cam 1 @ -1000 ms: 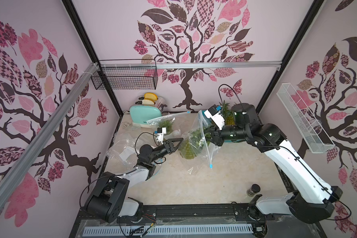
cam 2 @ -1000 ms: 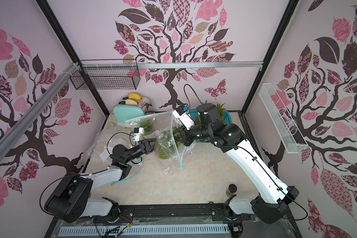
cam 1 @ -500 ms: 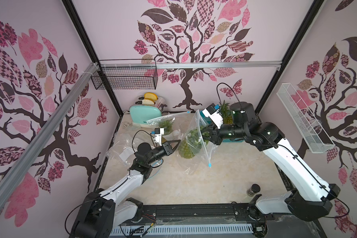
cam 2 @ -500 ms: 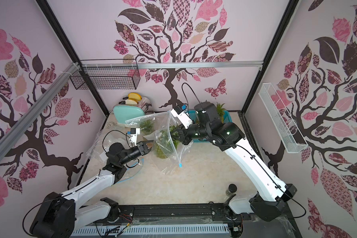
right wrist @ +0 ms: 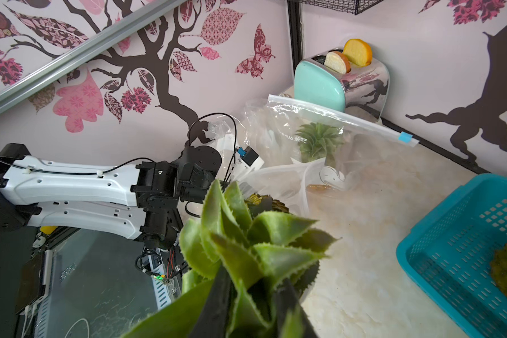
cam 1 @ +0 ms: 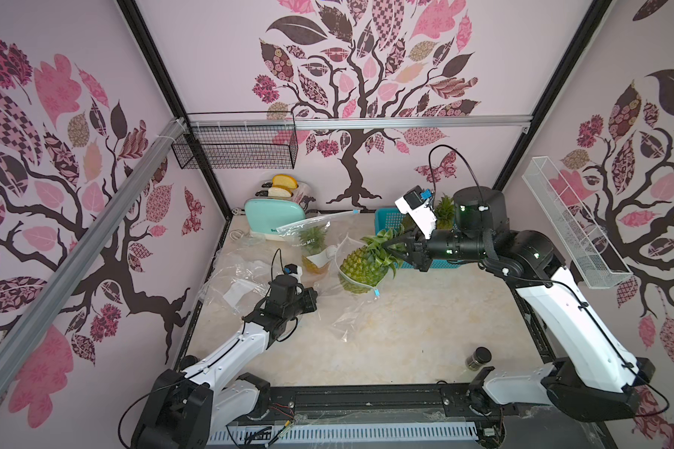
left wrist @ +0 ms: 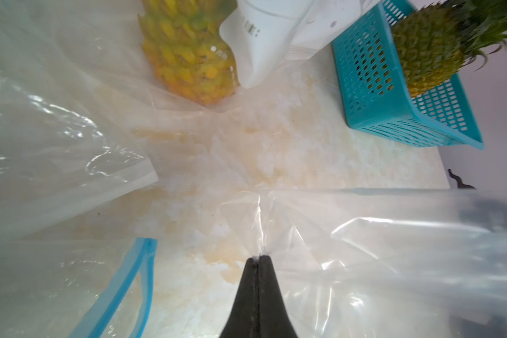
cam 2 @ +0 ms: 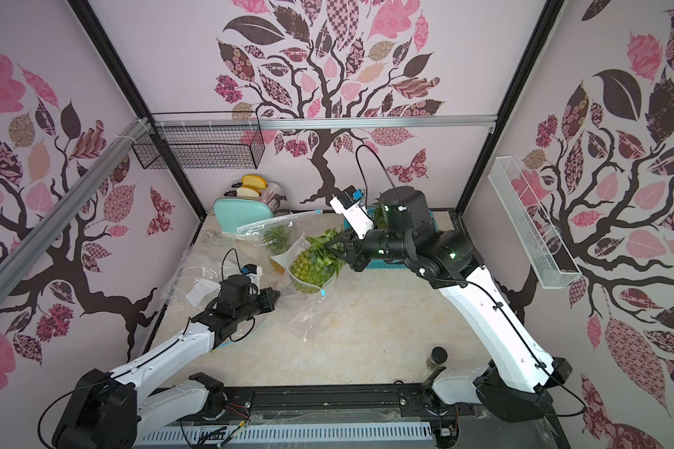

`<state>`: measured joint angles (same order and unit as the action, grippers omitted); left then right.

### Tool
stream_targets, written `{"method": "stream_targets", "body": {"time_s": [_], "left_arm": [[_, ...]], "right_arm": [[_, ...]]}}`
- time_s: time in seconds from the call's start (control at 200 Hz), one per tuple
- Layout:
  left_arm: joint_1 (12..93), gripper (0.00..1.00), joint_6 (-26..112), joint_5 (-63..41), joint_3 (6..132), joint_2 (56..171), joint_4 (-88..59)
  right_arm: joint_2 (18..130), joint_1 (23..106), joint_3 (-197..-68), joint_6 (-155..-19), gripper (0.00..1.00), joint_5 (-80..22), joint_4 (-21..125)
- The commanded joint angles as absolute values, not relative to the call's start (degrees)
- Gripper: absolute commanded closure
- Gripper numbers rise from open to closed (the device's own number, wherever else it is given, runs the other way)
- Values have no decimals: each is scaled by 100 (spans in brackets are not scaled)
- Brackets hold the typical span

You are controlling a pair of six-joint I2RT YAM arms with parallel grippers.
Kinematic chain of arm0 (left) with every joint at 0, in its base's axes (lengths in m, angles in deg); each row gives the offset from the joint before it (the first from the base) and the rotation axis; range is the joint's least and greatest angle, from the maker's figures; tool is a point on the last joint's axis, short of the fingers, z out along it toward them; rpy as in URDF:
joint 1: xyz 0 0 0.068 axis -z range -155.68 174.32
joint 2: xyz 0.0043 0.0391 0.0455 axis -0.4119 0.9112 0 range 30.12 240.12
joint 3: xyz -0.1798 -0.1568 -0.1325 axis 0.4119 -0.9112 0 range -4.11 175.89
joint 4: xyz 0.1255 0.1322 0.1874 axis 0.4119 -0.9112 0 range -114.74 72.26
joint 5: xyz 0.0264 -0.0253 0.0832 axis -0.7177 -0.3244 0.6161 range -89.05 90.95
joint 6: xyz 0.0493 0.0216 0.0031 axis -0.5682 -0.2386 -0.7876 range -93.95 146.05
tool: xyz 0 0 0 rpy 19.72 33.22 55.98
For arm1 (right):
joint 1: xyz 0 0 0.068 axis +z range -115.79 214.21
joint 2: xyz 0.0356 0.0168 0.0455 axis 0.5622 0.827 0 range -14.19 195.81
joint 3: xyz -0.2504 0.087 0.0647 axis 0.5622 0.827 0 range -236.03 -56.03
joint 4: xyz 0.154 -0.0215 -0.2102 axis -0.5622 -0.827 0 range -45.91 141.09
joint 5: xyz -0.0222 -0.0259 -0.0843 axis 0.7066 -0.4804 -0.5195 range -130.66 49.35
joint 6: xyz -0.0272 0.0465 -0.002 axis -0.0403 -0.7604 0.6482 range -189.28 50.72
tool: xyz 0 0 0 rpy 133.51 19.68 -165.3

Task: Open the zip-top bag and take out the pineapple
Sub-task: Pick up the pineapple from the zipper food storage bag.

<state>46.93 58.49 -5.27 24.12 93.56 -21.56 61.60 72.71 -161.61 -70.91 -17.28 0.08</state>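
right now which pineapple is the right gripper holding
The middle pineapple, crown clamped in the right gripper, partly in its bag. A second pineapple sits in another bag, a third in the blue basket.

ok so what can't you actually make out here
- Right gripper fingertips: right wrist view, buried in the pineapple crown.
- Left gripper jaws, both top views: hidden under its own wrist.
- Jar contents: too small in both top views.
- Zip-top bag far end: blurred, left wrist view.

Mint toaster, teal basket, small dark jar
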Motion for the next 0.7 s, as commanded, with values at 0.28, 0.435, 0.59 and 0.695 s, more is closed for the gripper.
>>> {"method": "stream_targets", "body": {"time_s": [0.28, 0.435, 0.59, 0.695], "left_arm": [[4848, 100, 5981, 10, 2123, 8822, -2550], [5120, 100, 5835, 601, 2176, 8161, -2914], [5128, 100, 5299, 1053, 2471, 7925, -3293], [5125, 100, 4911, 1166, 2727, 8065, -3399]], "right_arm": [[5463, 7222, -15647, -7657, 100, -2067, 1832], [5951, 7218, -15732, -7753, 100, -1838, 1986], [6193, 7232, -15822, -7755, 100, -1759, 2006], [6215, 7229, -15833, -7741, 100, -1706, 2054]]}}
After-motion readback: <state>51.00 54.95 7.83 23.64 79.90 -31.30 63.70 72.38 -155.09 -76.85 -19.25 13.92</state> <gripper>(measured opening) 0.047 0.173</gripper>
